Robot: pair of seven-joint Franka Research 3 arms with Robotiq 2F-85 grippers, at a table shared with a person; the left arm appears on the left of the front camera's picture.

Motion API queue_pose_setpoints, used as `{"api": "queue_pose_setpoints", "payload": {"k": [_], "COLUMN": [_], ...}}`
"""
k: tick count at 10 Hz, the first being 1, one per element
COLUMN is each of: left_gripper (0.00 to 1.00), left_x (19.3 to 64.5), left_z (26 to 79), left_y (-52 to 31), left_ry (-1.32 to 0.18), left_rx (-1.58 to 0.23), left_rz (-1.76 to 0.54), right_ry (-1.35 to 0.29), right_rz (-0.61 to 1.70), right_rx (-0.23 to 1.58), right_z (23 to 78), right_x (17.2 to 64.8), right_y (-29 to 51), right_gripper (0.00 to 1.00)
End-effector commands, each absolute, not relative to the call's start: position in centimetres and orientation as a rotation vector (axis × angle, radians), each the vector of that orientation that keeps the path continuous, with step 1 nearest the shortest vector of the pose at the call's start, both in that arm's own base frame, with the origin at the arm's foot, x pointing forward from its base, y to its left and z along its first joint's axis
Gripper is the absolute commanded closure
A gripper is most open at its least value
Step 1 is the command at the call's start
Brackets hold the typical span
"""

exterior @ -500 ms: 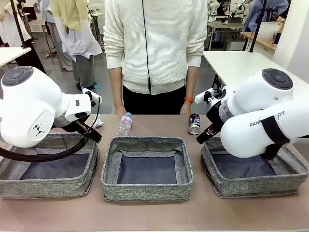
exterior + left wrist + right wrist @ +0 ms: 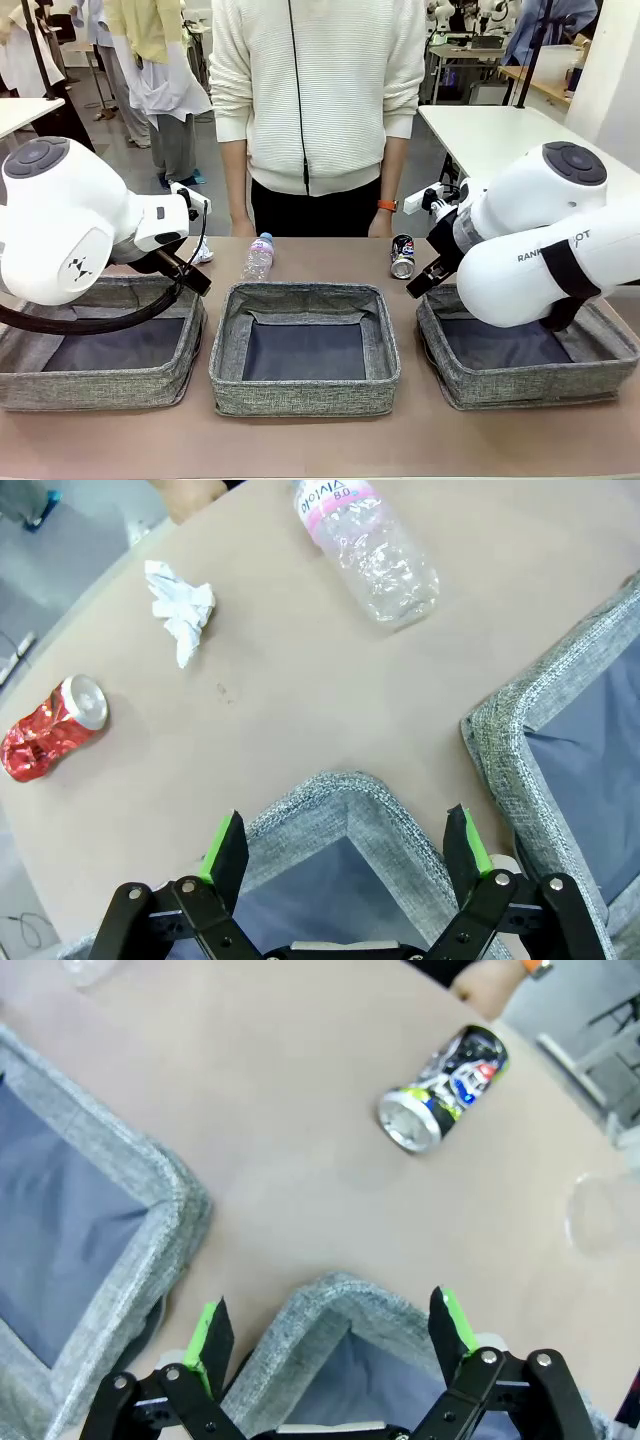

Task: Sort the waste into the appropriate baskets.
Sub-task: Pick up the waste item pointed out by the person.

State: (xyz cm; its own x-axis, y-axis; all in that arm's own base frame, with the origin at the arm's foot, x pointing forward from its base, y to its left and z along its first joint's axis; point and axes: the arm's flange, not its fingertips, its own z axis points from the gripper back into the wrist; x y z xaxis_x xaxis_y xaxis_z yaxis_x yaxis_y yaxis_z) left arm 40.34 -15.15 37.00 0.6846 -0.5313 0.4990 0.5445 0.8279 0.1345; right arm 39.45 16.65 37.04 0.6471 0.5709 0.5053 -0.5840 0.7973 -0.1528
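The person (image 2: 320,100) has edged left while both arms stayed put, so sorting has not begun: left end effector (image 2: 345,830) and right end effector (image 2: 330,1315) hang open over the baskets (image 2: 305,397), with bottle (image 2: 370,550), paper (image 2: 180,608), red can (image 2: 50,730) and dark can (image 2: 445,1085) on the far table (image 2: 330,255)

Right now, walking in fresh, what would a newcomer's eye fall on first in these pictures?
The bulky white left arm and right arm loom over the outer two of three grey baskets. Beyond them, before a person in a white sweater, lie a clear bottle and a dark can.
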Motion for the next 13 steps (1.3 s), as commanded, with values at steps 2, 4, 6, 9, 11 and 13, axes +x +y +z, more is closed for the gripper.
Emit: {"api": "queue_pose_setpoints", "payload": {"k": [2, 4, 6, 9, 11, 13], "left_gripper": [0.0, 0.0, 0.0, 0.0, 0.0, 0.0], "left_x": [40.3, 40.3, 40.3, 35.5, 26.4, 35.0], "left_z": [37.0, 37.0, 37.0, 46.1, 54.2, 51.7], "left_y": [-15.2, -15.2, -15.2, -12.1, -9.3, -13.1], "left_ry": [-0.551, -0.551, -0.551, -0.571, -0.726, -0.659], "left_rx": [-0.025, -0.025, -0.025, -0.085, -0.116, -0.101], "left_rz": [-0.603, -0.603, -0.603, -0.615, -0.543, -0.577], "right_ry": [-0.566, -0.566, -0.566, -0.545, -0.731, -0.648], "right_rz": [0.656, 0.656, 0.656, 0.7, 0.697, 0.672], "right_rx": [0.025, 0.025, 0.025, 0.029, 0.097, 0.05], "right_z": [37.1, 37.1, 37.1, 45.0, 53.2, 49.8], "right_x": [39.5, 39.5, 39.5, 36.4, 27.7, 34.6], "right_y": [16.6, 16.6, 16.6, 14.8, 12.2, 15.2], "right_gripper": [0.0, 0.0, 0.0, 0.0, 0.0, 0.0]}}
